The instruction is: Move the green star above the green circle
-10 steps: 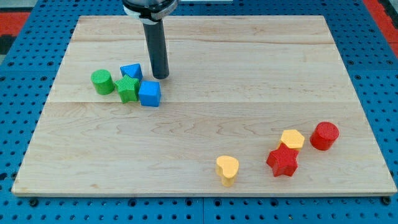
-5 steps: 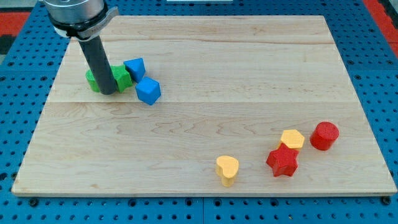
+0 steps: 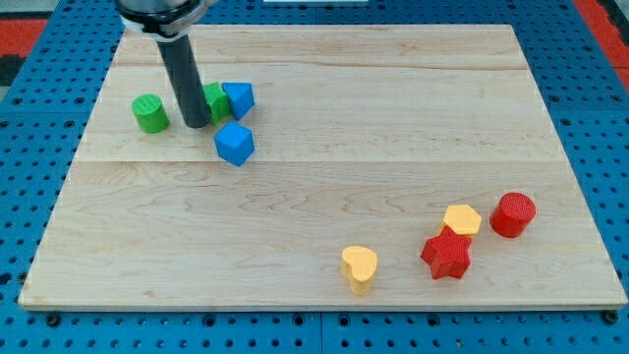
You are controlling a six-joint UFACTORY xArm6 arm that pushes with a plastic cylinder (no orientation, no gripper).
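Small green star-shaped block (image 3: pixel 216 99), likely light, rigid and free-sliding on the wooden desk (image 3: pixel 324 177), just right of the green round block (image 3: pixel 150 113), tip (image 3: pixel 196 124) touching its left; jawless, pushing only.

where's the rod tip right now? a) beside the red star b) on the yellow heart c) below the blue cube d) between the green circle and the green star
d: my tip sits between the green circle on the view's left and the green star on its right, the rod partly hiding the star.
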